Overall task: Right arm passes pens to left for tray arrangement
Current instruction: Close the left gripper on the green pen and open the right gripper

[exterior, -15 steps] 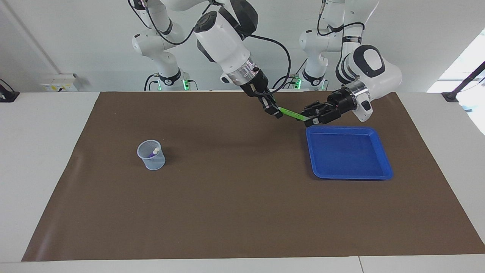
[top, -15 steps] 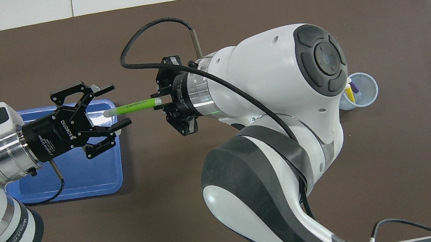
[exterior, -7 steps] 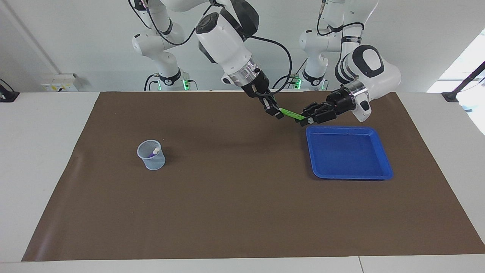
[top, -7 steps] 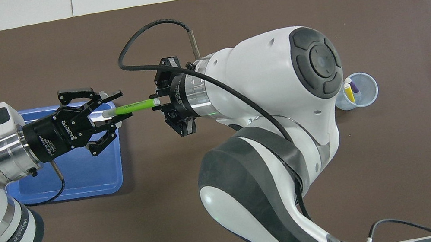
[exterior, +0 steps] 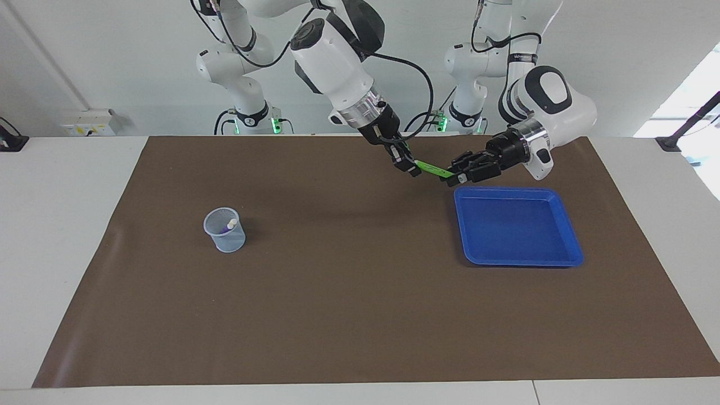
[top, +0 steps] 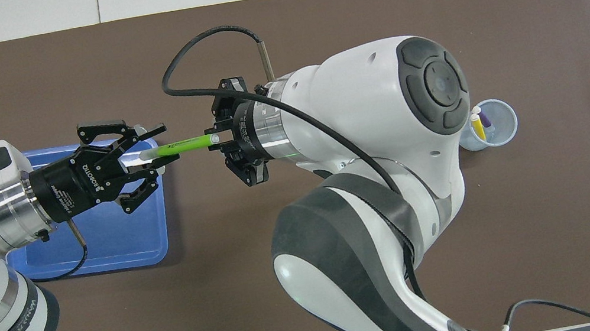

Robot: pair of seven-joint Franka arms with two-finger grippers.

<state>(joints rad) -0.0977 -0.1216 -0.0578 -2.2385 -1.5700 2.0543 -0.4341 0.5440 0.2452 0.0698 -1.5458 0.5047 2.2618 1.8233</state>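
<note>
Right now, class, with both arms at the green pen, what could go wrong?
1. The left end effector is closing around only the green pen's whitish tip; it may slip once the right end effector releases.
2. The handover hangs over the mat, beside the blue tray; a dropped pen could miss it.

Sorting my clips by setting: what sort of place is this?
Likely a robotics lab: several white arms mounted at a table with a brown mat, against bare walls.
</note>
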